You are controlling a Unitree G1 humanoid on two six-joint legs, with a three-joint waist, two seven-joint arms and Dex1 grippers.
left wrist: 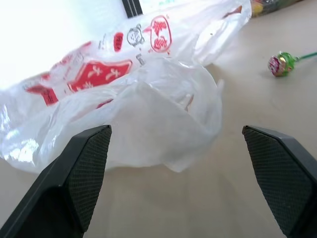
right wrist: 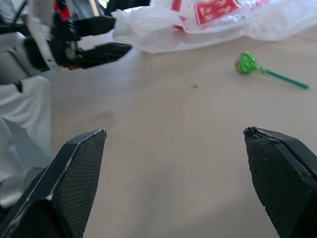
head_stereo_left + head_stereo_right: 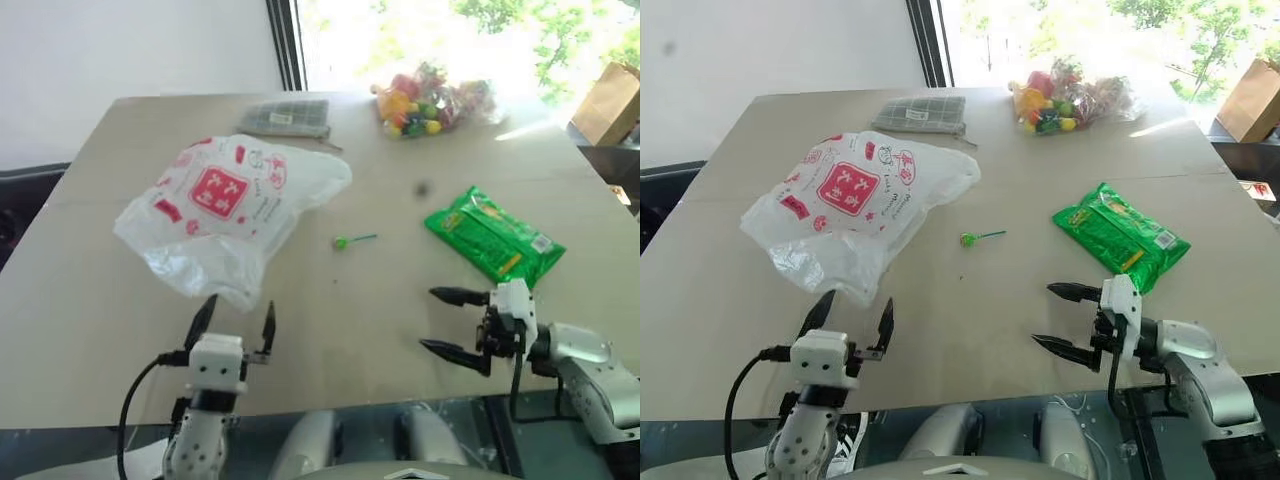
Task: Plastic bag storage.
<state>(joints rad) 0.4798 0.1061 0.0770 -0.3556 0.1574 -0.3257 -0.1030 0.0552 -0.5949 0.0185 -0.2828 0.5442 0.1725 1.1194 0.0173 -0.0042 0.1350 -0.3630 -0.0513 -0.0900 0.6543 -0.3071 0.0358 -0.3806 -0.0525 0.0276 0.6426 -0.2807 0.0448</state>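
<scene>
The plastic bag (image 3: 225, 210), thin, white and crinkly with a red square logo, lies spread on the left half of the table. My left gripper (image 3: 236, 324) hovers just in front of the bag's near edge, open, pointing at it, with nothing between its fingers. The left wrist view looks straight at the bag (image 1: 148, 109) between the two black fingers (image 1: 81, 168). My right gripper (image 3: 447, 322) hangs over the table's front right, open and empty, pointing left across the table towards the left gripper (image 2: 86, 42).
A green-wrapped lollipop (image 3: 343, 242) lies mid-table. A shiny green snack packet (image 3: 493, 238) sits just beyond the right gripper. A clear bag of colourful round items (image 3: 430, 100) and a grey checked pouch (image 3: 285, 117) lie at the far edge. A brown paper bag (image 3: 607, 100) stands beyond the table (image 3: 380, 300).
</scene>
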